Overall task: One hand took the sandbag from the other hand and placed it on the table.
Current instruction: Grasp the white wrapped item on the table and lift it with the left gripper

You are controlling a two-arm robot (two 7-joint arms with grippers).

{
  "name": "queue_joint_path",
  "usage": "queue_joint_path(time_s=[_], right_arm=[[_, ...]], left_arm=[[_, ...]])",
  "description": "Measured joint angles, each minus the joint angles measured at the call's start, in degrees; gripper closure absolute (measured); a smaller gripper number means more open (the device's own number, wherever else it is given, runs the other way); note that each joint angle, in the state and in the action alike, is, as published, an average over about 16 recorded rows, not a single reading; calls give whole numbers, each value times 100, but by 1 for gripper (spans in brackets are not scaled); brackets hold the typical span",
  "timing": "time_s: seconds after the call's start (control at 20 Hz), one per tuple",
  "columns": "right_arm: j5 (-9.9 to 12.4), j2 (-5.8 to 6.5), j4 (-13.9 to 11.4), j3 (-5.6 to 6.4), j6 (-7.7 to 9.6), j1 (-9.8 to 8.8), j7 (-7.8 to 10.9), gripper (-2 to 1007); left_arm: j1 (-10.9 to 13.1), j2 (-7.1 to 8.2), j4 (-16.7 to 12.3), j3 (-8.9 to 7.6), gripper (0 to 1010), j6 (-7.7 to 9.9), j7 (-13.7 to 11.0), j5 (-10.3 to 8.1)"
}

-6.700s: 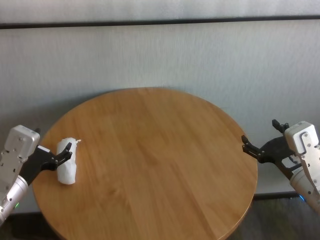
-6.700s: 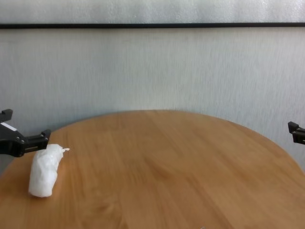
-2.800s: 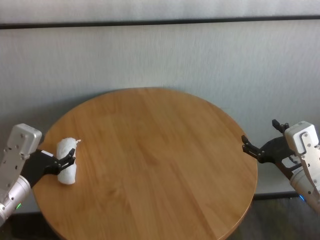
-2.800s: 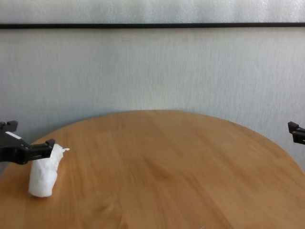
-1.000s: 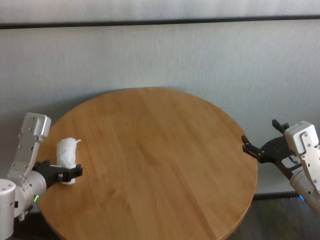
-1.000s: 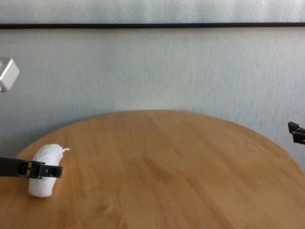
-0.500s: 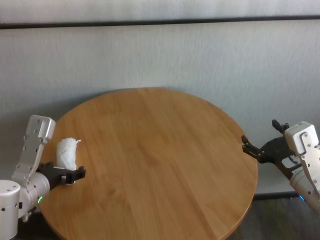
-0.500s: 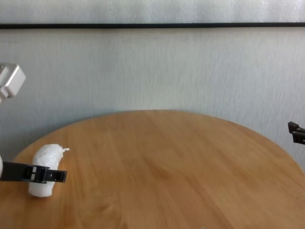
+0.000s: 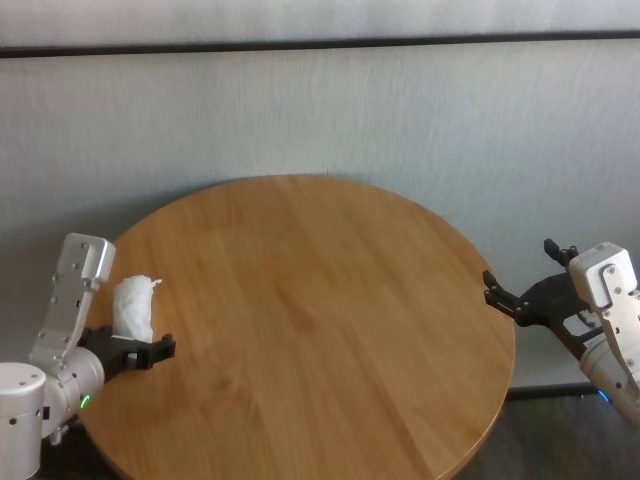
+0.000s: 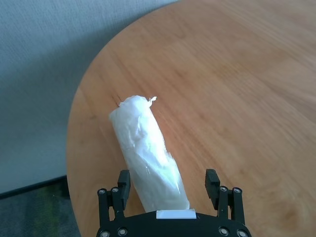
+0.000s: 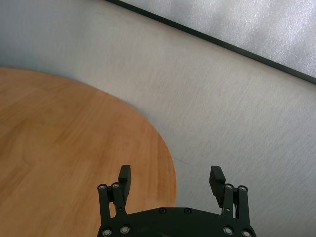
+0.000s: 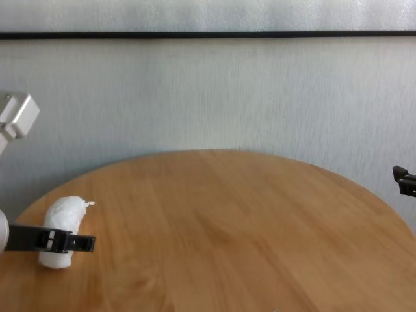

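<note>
The white sandbag (image 9: 133,308) lies on the round wooden table (image 9: 320,300) near its left edge, tied tip pointing away from me. My left gripper (image 9: 135,350), on the green-ring wrist, is open low over the table. Its fingers straddle the bag's near end. In the left wrist view the sandbag (image 10: 145,148) lies between the open gripper (image 10: 168,180), closer to one finger. The chest view shows one finger crossing in front of the sandbag (image 12: 62,218). My right gripper (image 9: 520,270), on the blue-ring wrist, is open and empty beyond the table's right edge.
A pale grey wall with a dark horizontal strip (image 9: 320,44) stands behind the table. The right wrist view shows the open right gripper (image 11: 170,175) beside the table's edge (image 11: 163,148), with the wall beyond.
My left arm has moved down and pushed its fingers a little farther right along the bag's near end. The sandbag and right arm have not moved.
</note>
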Motion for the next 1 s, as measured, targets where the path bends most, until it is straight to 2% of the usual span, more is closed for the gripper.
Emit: queue_joint_path(time_s=[1.0], right_arm=[[0,0,0,0,0,0,0,4]], left_arm=[[-56,-182,305,-180,9,-155,-164,210]])
